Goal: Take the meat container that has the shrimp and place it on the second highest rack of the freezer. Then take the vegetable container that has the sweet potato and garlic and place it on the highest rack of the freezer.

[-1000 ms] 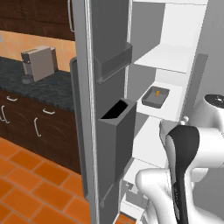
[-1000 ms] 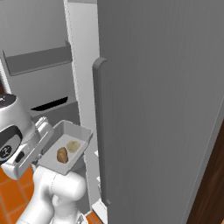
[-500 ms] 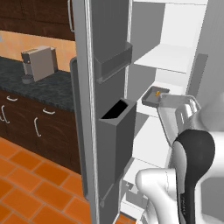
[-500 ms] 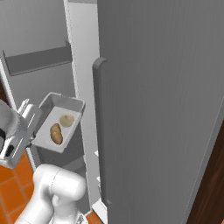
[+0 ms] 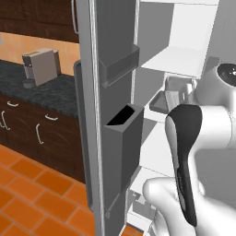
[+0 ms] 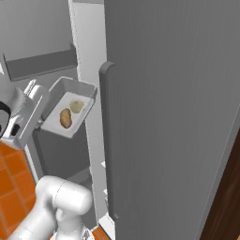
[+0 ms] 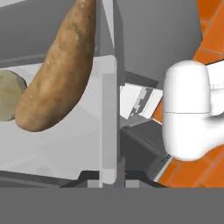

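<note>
The vegetable container [image 6: 65,114] with the sweet potato [image 6: 65,118] and the pale garlic [image 6: 76,106] is up in the air, held by the gripper [image 7: 109,179]. It hangs in front of the open freezer [image 6: 168,108], next to the edge of its big grey door. It is a shallow white tray with low walls, and it is tipped, so one long side sits higher than the other. The low walls seem to keep the food from sliding out.

In the hand view the two dark finger tips are pinched close together on the rim of the tray, one on each side of the thin wall. Holding it by the rim leaves the food alone. The sweet potato fills much of that view because the camera sits right by the tray.

In the left base view the tray [image 5: 161,100] shows just past the white arm, close to a white shelf [image 5: 177,60] inside the freezer. The door bins [image 5: 120,69] hang on the open door to the left. A toaster-like box [image 5: 42,66] sits on the dark counter [image 5: 41,92], well away.

The tray is not on any shelf yet. This looks like the second part of the job, carrying the vegetables toward the top shelf. The tray may need to be made level so it can slide in flat.
</note>
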